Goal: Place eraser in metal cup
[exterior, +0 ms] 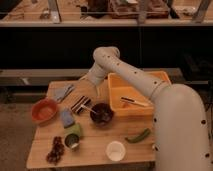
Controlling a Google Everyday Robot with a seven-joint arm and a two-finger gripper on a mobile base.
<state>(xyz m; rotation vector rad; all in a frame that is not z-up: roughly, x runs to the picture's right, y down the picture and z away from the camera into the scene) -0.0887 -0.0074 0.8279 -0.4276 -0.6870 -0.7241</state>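
The white arm reaches over from the right, bends at the elbow above the back of the wooden surface (95, 150) and angles down to the left. Its gripper (86, 83) hangs well above the rear middle of the surface, jaws apart with nothing between them. The eraser (80, 104) lies flat just in front of the gripper, tilted on a diagonal, beside the dark bowl (101, 114) with a spoon in it. The metal cup (73, 143) stands upright near the front left, well apart from the eraser, with a green object (75, 131) touching its far side and the grape bunch (55, 150) to its left. A blue-grey sponge (67, 118) sits between eraser and cup. The orange bin (131, 84) sits at the right
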